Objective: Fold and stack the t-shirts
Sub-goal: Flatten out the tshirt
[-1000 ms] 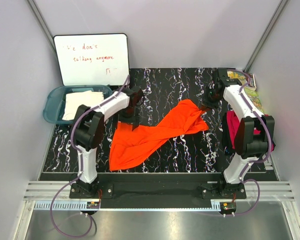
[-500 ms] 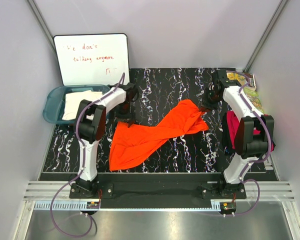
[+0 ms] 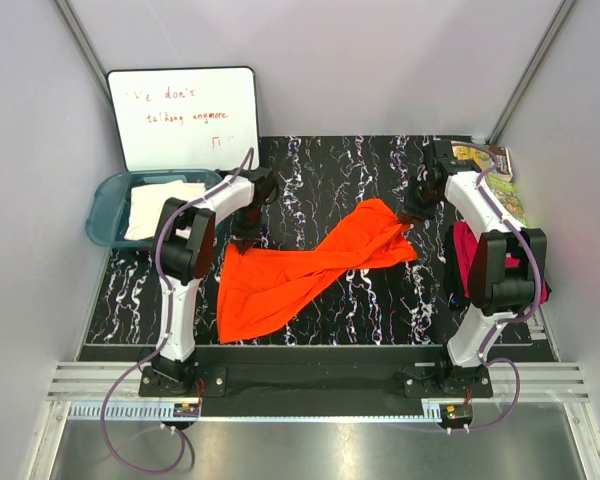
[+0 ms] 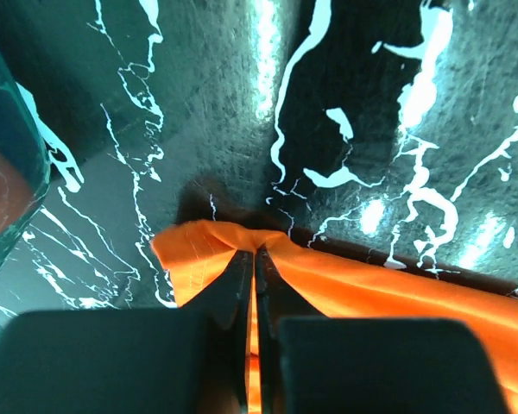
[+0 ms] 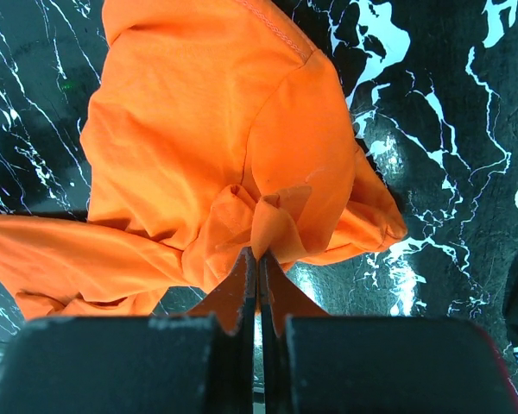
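A bright orange t-shirt [image 3: 310,265] lies crumpled in a diagonal band across the black marbled table. My left gripper [image 3: 245,240] is shut on its far-left corner; in the left wrist view the fingertips [image 4: 255,254] pinch a fold of orange fabric [image 4: 371,285]. My right gripper [image 3: 412,213] is shut on the shirt's far-right end, where the right wrist view shows the tips [image 5: 257,254] clamping a bunched fold of the shirt [image 5: 207,138]. A magenta-pink t-shirt [image 3: 467,255] lies at the right edge, partly hidden behind the right arm. A cream-white t-shirt [image 3: 160,205] rests in the tub.
The teal tub [image 3: 105,215] stands at the far left, its wall close to the left gripper [image 4: 9,172]. A whiteboard [image 3: 185,115] leans on the back wall. Colourful booklets [image 3: 502,180] lie at the far right corner.
My left gripper came down onto the shirt's far-left corner and went from open to shut on it. The right gripper has held still.
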You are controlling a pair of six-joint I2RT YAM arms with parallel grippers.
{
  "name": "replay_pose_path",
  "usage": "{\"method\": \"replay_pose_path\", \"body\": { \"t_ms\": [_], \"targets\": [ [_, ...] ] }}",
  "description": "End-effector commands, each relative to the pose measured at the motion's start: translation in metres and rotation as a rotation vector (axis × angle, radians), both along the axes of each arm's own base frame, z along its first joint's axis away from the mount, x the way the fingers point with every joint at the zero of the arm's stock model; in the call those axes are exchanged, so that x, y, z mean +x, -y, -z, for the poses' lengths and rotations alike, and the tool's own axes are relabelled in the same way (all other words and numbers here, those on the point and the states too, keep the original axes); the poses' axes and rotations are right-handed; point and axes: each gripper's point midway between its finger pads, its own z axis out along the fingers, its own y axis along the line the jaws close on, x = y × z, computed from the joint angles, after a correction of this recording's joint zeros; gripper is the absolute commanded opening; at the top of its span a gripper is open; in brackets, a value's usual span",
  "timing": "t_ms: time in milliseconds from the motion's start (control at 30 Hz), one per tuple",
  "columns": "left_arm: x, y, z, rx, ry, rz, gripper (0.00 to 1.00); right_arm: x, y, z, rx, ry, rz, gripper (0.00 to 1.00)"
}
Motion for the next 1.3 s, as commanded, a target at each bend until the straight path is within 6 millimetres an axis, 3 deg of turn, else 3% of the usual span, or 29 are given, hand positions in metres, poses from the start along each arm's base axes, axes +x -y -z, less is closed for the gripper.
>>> {"method": "replay_pose_path", "body": {
  "t_ms": [0, 133, 333, 433, 633, 800, 933, 1000, 1033, 1067, 1133, 1167, 1233, 1267],
  "targets": [
    [-0.006, -0.010, 0.022, 0.039, -0.036, 0.006, 0.00, 0.012, -0.003, -0.014, 0.008, 0.058, -0.020, 0.00],
    [0.002, -0.006, 0.004, 0.010, 0.013, 0.008, 0.00, 0.015, 0.002, -0.020, -0.016, 0.078, -0.020, 0.00],
    [0.022, 0.006, -0.043, -0.058, 0.138, -0.012, 0.00, 0.024, 0.026, -0.032, -0.074, 0.112, 0.025, 0.00],
    [0.037, 0.007, -0.077, -0.064, 0.232, -0.030, 0.00, 0.037, 0.028, -0.054, -0.070, 0.174, 0.037, 0.00],
    [0.072, 0.000, -0.175, -0.074, 0.504, -0.104, 0.00, 0.061, 0.025, -0.107, -0.044, 0.313, 0.053, 0.00],
    [0.091, -0.015, -0.273, -0.128, 0.763, -0.175, 0.00, 0.070, 0.023, -0.164, -0.023, 0.446, 0.065, 0.00],
    [0.087, -0.024, -0.341, -0.171, 0.940, -0.195, 0.00, 0.070, 0.020, -0.216, 0.005, 0.567, 0.066, 0.00],
    [0.083, -0.025, -0.363, -0.194, 1.003, -0.186, 0.00, 0.063, 0.019, -0.251, 0.017, 0.648, 0.064, 0.00],
    [0.072, -0.028, -0.380, -0.211, 1.045, -0.183, 0.00, 0.059, 0.019, -0.263, 0.017, 0.678, 0.055, 0.00],
    [0.067, -0.030, -0.387, -0.218, 1.067, -0.181, 0.00, 0.050, 0.020, -0.288, 0.018, 0.739, 0.053, 0.00],
    [0.050, -0.036, -0.412, -0.246, 1.142, -0.168, 0.00, 0.037, 0.019, -0.312, 0.014, 0.801, 0.031, 0.00],
    [0.043, -0.037, -0.419, -0.250, 1.162, -0.160, 0.00, 0.022, 0.019, -0.337, 0.016, 0.866, 0.020, 0.00],
    [0.022, -0.041, -0.444, -0.272, 1.234, -0.132, 0.00, 0.006, 0.017, -0.358, 0.016, 0.924, -0.001, 0.00],
    [0.017, -0.042, -0.444, -0.270, 1.245, -0.126, 0.00, -0.012, 0.017, -0.376, 0.018, 0.978, -0.013, 0.00]
  ]
}}
